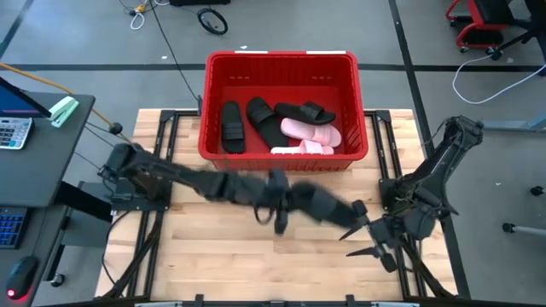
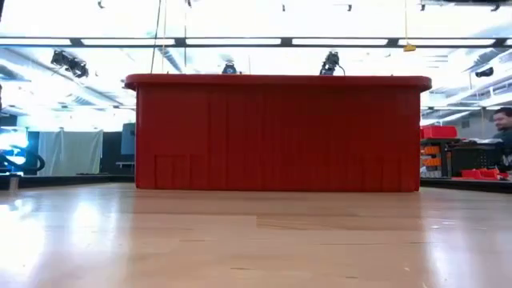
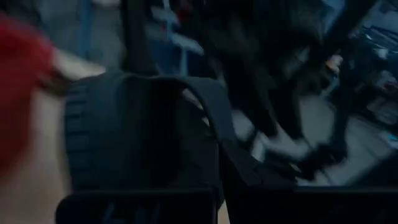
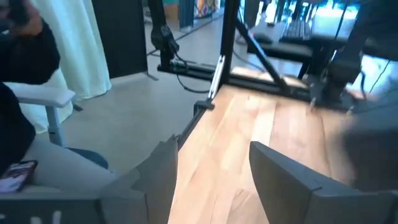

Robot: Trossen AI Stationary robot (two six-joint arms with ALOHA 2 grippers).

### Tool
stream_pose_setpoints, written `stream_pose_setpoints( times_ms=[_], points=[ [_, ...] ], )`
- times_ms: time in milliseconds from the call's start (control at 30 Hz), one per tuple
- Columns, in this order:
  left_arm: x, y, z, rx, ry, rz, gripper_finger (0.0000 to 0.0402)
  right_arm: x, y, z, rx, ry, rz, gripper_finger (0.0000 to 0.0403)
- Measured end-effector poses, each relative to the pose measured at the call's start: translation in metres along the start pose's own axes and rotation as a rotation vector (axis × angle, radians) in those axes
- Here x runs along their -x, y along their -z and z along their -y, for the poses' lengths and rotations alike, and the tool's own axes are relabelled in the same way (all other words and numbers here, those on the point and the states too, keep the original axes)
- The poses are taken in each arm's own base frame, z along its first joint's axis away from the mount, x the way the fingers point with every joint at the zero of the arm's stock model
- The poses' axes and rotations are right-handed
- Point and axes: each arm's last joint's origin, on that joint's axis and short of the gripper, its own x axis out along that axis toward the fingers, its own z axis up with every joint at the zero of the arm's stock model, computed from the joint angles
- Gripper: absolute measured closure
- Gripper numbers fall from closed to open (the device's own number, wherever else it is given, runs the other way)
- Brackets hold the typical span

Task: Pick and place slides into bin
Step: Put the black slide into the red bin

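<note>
The red bin (image 1: 281,60) stands at the table's far middle and fills the low view (image 2: 276,132). In it lie three black slides (image 1: 232,126) (image 1: 264,119) (image 1: 304,112) and two pink slides (image 1: 311,131) (image 1: 303,149). My left gripper (image 1: 286,205) reaches over the table's middle, in front of the bin, shut on a fourth black slide (image 1: 324,205), which fills the left wrist view (image 3: 137,137). My right gripper (image 1: 368,237) waits open and empty at the near right (image 4: 211,162). My left gripper holds the black slide, whose ribbed sole (image 3: 93,137) and arched strap (image 3: 205,99) stand right in front of the fingers. Blur and darkness hide the place of contact. The slide does not show on the table in the low view, so it is off the tabletop.
The wooden tabletop (image 1: 222,247) lies bare in front of the bin. A desk with a calculator (image 1: 13,132) stands off the left edge. A person (image 2: 504,124) shows beyond the table at the right, and a person's sleeve and phone (image 4: 18,168) are near the right arm.
</note>
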Motion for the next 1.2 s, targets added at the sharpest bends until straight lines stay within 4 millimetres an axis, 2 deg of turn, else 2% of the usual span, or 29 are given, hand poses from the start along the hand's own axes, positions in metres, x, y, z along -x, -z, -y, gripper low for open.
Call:
stream_pose_setpoints(
  times_ms=[133, 267, 367, 467, 667, 833, 933, 1033, 1200],
  points=[
    [0.015, -0.054, -0.027, -0.109, -0.092, 0.153, 0.0397, 0.009, -0.003, -0.003, 0.026, 0.020, 0.028, 0.0197],
    [0.023, -0.099, -0.069, -0.128, -0.217, 0.258, 0.0397, 0.009, -0.002, -0.002, 0.037, 0.047, 0.017, 0.0197],
    [0.026, -0.124, -0.114, -0.101, -0.309, 0.295, 0.0397, 0.009, 0.001, -0.001, 0.049, 0.052, -0.003, 0.0197],
    [0.025, -0.132, -0.169, 0.018, -0.353, 0.281, 0.0397, 0.009, 0.001, -0.001, 0.052, 0.069, -0.005, 0.0197],
    [0.029, -0.135, -0.273, 0.263, -0.392, 0.311, 0.0397, 0.010, 0.003, 0.002, 0.117, 0.159, -0.018, 0.0197],
    [0.025, -0.119, -0.347, 0.423, -0.334, 0.333, 0.0397, 0.011, 0.010, 0.008, 0.173, 0.286, -0.073, 0.0197],
    [0.021, -0.105, -0.380, 0.540, -0.272, 0.341, 0.0397, 0.011, 0.013, 0.010, 0.179, 0.330, -0.097, 0.0197],
    [0.015, -0.081, -0.410, 0.691, -0.262, 0.291, 0.0397, 0.012, 0.015, 0.010, 0.184, 0.344, -0.109, 0.0197],
    [0.016, -0.063, -0.435, 0.839, -0.249, 0.260, 0.0391, 0.012, 0.016, 0.011, 0.198, 0.345, -0.122, 0.0197]
  ],
)
